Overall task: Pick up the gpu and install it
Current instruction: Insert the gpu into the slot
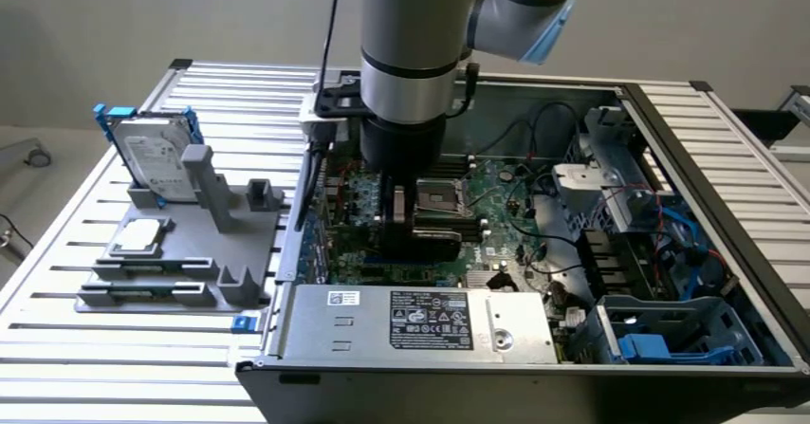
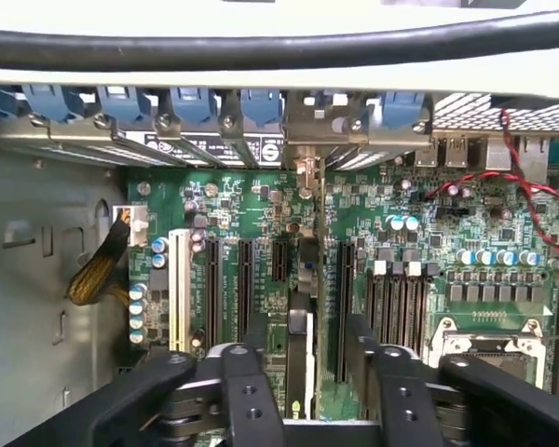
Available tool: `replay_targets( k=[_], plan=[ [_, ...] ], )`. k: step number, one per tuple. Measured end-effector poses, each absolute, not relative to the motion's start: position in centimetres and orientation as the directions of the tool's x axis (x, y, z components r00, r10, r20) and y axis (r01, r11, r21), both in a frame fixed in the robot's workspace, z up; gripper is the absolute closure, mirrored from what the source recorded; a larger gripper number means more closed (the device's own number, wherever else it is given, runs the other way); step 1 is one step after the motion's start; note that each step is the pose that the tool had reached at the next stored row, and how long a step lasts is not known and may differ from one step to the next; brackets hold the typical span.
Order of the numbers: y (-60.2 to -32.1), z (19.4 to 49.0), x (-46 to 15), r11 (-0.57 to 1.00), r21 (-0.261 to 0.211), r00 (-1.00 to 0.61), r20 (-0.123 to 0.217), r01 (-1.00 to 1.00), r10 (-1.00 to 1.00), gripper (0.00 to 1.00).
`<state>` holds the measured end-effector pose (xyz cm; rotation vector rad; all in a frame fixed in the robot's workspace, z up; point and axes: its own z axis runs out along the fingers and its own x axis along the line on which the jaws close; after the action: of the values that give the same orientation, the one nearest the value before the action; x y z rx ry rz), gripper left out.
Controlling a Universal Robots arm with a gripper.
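While the Universal Robots arm (image 1: 405,64) reaches straight down into the open computer case (image 1: 715,173), the gpu (image 2: 298,372) stands on edge on the motherboard (image 2: 419,251), in line with the long black expansion slots (image 2: 342,298). Its silvery end bracket (image 2: 307,130) sits against the case's rear wall, in the row of slot covers there. Judging from that, the card looks seated or very nearly so. Whether it is pressed fully home cannot be told.

The gripper (image 2: 307,326) straddles the card from above. Its two black fingers (image 2: 254,372) stand one on each side of the card. A strip of motherboard shows between the card and the finger nearer the processor socket (image 2: 489,349), so the fingers appear released rather than clamped on it.

In the exterior view the gripper (image 1: 408,230) is low inside the case, near the rear wall, with the arm's wrist upright above it. The power supply (image 1: 418,322) lies along the case's near edge. The case rests on a slatted aluminium table (image 1: 76,348). Toward the table's edge at the exterior view's left, a grey fixture (image 1: 190,277) holds a hard drive in a blue frame (image 1: 155,163) upright and a small square silver chip (image 1: 139,237) lying flat. Both are well apart from the gripper.
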<state>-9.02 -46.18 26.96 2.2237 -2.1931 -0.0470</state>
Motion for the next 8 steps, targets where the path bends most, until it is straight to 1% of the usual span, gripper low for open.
replay_targets(
  k=[1, 2, 7, 8],
  plan=[
    [-46.2, 27.0, -9.0, -0.014, 0.036, 0.014, -0.009, -0.999, -1.0, 0.54],
    [-46.2, 27.1, -8.9, -0.014, 0.037, 0.014, -0.009, -0.999, -1.0, 0.48],
    [-46.1, 28.0, -8.7, -0.014, 0.042, 0.013, -0.009, -0.999, -1.0, 0.48],
    [-46.0, 28.2, -8.6, -0.014, 0.043, 0.013, -0.009, -0.999, -1.0, 0.5]
  ],
)
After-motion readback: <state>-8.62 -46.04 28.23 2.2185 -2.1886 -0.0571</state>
